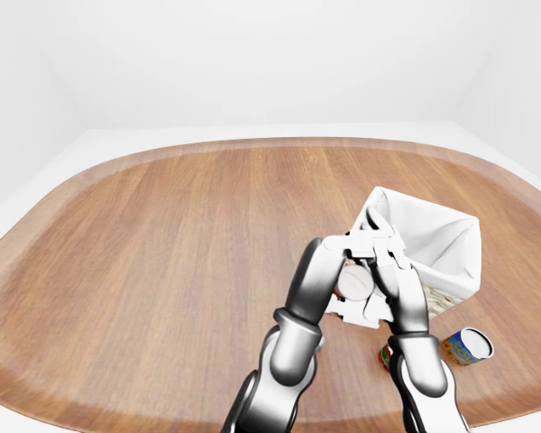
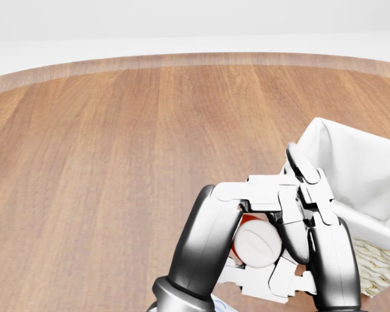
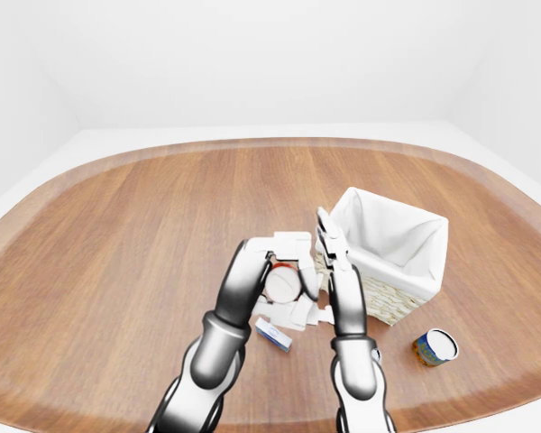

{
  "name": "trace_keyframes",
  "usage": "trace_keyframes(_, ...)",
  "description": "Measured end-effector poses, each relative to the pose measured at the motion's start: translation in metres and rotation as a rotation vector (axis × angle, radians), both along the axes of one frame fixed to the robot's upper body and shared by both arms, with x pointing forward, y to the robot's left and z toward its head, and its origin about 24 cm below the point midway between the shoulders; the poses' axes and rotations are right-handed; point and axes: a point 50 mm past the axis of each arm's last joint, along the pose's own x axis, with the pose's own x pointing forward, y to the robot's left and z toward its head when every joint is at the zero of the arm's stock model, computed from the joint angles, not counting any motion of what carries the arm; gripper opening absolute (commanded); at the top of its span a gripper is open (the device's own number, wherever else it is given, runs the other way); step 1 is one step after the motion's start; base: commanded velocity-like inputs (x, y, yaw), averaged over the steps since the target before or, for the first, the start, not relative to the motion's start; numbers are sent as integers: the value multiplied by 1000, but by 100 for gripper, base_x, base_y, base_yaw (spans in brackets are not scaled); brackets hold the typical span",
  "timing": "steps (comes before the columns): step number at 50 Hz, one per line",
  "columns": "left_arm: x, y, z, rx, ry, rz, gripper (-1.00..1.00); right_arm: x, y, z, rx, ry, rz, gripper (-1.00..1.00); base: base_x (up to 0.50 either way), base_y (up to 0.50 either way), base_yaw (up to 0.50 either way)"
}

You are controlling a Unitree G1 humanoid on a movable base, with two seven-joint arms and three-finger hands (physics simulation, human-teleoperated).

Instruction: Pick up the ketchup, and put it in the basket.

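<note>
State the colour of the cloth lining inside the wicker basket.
White; the basket lining shows best in the right-eye view.

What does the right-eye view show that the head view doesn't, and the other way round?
Only the right-eye view shows the tin can lying in front of the basket, the small blue-and-white box below the hands, and the room's white walls. The head view shows nothing extra, only a closer look at the ketchup's white cap. Both show the left hand shut on the ketchup, the right hand beside it, and the wooden table.
</note>
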Motion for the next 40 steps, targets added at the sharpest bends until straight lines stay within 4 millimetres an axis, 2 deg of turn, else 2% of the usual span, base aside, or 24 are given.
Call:
trace_keyframes(7,-1,-1,3,-8,-18,20,-91,-1,7,-3,24,9,65,-100,0,0,0)
trace_keyframes(8,-2,-1,4,-9,-19,19,-88,-1,7,-3,26,9,71,-100,0,0,0)
trace_keyframes(9,-2,-1,4,-11,-17,12,-74,-1,8,-3,24,8,74,-100,0,0,0)
trace_keyframes(10,-3,-2,4,-14,-14,-1,100,-1,8,-3,25,7,75,-100,0,0,0)
trace_keyframes(31,-10,-4,6,-57,-7,-27,100,0,2,-6,9,2,20,-100,0,0,0)
trace_keyframes(40,-10,3,8,-51,-24,-11,100,1,1,-7,7,-2,15,-100,0,0,0)
